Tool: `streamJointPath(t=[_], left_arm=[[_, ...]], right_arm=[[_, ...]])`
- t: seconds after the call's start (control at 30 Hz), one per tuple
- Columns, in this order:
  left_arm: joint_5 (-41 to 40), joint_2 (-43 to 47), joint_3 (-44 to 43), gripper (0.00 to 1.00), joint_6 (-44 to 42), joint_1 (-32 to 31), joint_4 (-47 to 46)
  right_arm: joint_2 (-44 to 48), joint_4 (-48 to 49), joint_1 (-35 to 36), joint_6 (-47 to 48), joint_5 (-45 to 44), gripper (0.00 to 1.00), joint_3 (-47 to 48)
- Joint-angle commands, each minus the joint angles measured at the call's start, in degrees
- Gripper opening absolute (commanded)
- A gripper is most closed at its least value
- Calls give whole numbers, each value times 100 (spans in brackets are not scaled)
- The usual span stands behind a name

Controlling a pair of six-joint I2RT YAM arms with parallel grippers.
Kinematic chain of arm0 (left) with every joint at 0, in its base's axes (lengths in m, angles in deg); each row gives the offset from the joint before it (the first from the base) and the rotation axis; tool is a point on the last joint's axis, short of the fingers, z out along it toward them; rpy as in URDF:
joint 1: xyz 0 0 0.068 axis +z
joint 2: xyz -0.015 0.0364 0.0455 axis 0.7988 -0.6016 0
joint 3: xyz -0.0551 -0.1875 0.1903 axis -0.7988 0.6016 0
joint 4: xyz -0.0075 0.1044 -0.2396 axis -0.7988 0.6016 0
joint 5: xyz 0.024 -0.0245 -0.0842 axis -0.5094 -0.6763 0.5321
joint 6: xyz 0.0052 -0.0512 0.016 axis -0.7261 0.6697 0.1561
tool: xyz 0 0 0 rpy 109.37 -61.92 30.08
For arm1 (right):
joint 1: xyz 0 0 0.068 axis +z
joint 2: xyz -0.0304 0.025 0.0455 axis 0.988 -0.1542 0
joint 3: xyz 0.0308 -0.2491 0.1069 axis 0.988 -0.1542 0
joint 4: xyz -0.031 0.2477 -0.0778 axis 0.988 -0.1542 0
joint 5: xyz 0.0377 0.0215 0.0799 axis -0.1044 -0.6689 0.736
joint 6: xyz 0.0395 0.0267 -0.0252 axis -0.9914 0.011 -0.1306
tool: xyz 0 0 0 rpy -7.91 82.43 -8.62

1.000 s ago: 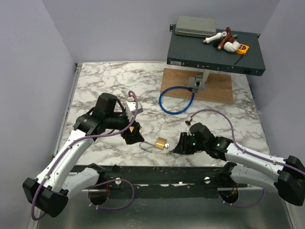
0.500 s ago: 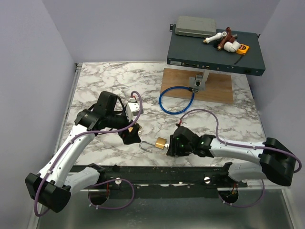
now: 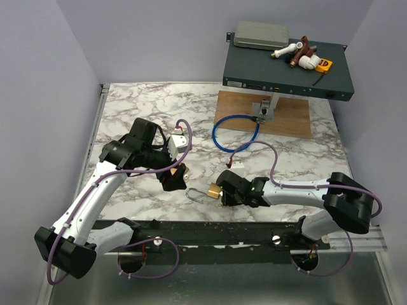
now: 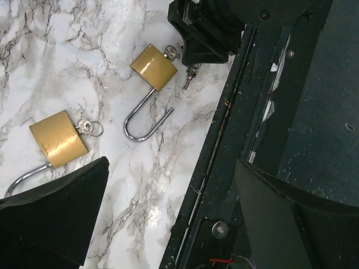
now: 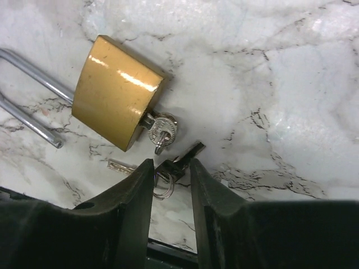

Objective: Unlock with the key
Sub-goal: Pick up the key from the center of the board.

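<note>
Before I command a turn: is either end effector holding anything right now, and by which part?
Left end effector is open and empty. Right end effector straddles the key ring beside the padlock; whether it is clamped cannot be told.

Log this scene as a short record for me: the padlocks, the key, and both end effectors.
padlock: brass, shackle swung open
key: in the padlock's keyhole
second padlock: brass, near the left end effector, shackle partly hidden
left end effector: open, holding nothing
right end effector: at the key end of the padlock, fingers narrowly apart over the key ring; grip unclear
</note>
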Motion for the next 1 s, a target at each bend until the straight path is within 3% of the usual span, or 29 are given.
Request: streamJointPath(t=[0.0, 0.1, 0.3, 0.57, 0.7, 0.83, 0.97], left_arm=[[-84, 102, -145, 93, -179, 41, 126], [-77, 89, -145, 93, -181, 41, 135], [-100, 99, -110, 92, -172, 41, 57], [-78, 70, -86, 92, -70, 41, -17], [-115, 98, -66, 92, -20, 38, -66], [-134, 90, -81, 93, 11, 41, -89], [-99, 98, -92, 94, -24, 41, -34]], right_arm=[[-234, -632, 45, -137, -536, 32, -70], [-140, -905, 60, -197, -715, 27, -82], [-10, -1344, 175, -383, -1039, 27, -124], [-135, -2200, 397, -505, -1944, 26, 533], [209, -2441, 411, -603, -2116, 34, 641], [589, -2233, 469, -463, -1830, 37, 555], [840, -998, 605, 360, -1076, 39, 83]])
